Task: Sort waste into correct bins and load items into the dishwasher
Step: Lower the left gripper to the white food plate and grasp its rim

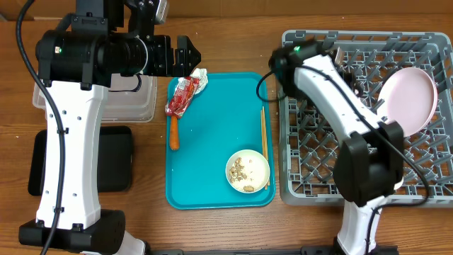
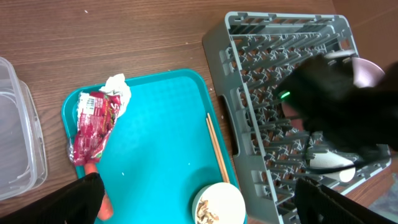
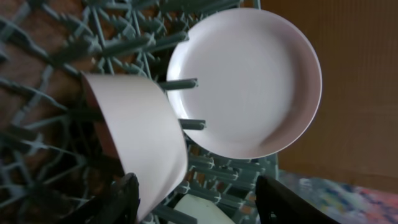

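As seen from overhead, shows the left gripper (image 1: 192, 55) spread wide and empty at upper left, near a red wrapper (image 1: 182, 95) and white napkin (image 1: 199, 76) at the top-left corner of a teal tray (image 1: 212, 156). Below those, an orange stick (image 1: 174, 133); lower right, a white bowl (image 1: 259, 161) of beige scraps (image 1: 243, 172). At right, in the grey rack (image 1: 304, 170), a pale plate (image 1: 407, 99) on edge. In the right wrist view, right gripper (image 3: 196, 199) parted, holding nothing, beside a second bowl (image 3: 140, 137) leaning among pegs.
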